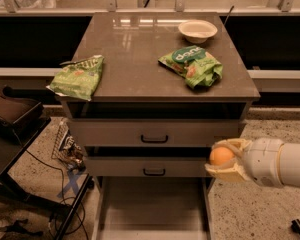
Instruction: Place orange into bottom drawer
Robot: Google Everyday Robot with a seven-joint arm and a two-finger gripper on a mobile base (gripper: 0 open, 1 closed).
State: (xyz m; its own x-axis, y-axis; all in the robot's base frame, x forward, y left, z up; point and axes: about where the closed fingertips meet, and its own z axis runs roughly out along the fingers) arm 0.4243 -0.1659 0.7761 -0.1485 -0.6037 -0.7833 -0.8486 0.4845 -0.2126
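Observation:
The orange (221,156) is small and round and sits between my gripper's pale fingers (228,171). My gripper (223,158) comes in from the right on a white arm and is shut on the orange. It hangs at the right front corner of the grey cabinet, level with the middle drawer front. The bottom drawer (152,204) is pulled out below, a pale box with a flat floor and side walls. The gripper is above and right of its right wall.
On the cabinet top (140,49) lie a green chip bag (79,76) at the left edge, a second green bag (192,65) at the right and a white bowl (197,30) at the back. Two drawer fronts with black handles (154,139) are shut. A dark stand and cables lie at left.

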